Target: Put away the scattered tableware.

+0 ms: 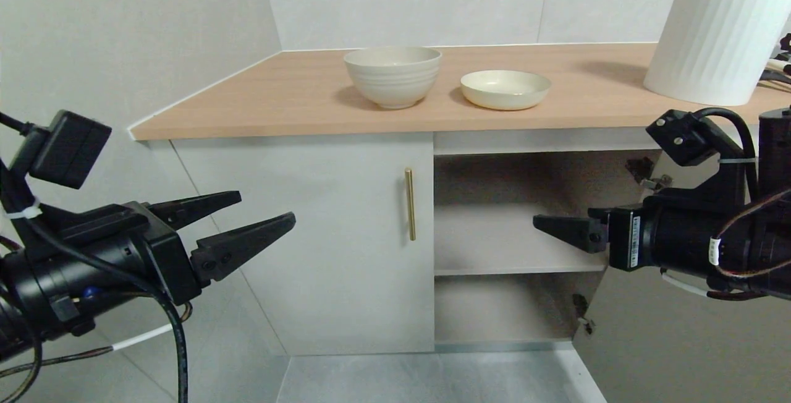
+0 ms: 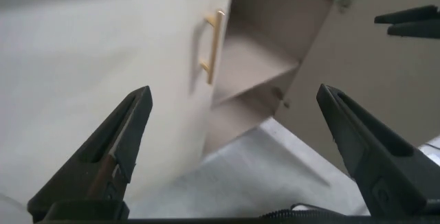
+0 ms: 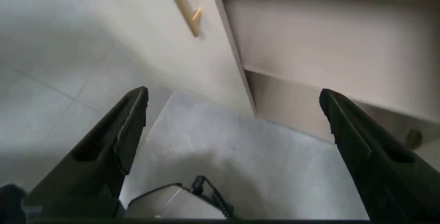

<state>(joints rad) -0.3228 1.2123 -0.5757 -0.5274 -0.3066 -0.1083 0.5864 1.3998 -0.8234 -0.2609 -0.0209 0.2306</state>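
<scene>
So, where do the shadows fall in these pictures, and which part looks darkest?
Head view: the bowl, the plate and the white ribbed container cast soft shadows toward the robot's left on the counter; the top compartment of the open cupboard is darkest. Left wrist view: the cupboard inside is dimmer than its door.

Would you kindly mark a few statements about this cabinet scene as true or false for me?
1. The bowl stands on the countertop. True.
2. The shallow dish lies on a cabinet shelf. False: it sits on the countertop beside the bowl.
3. The left gripper holds the bowl. False: its fingers are open around nothing.
4. The cabinet's right door is open. True.
</scene>
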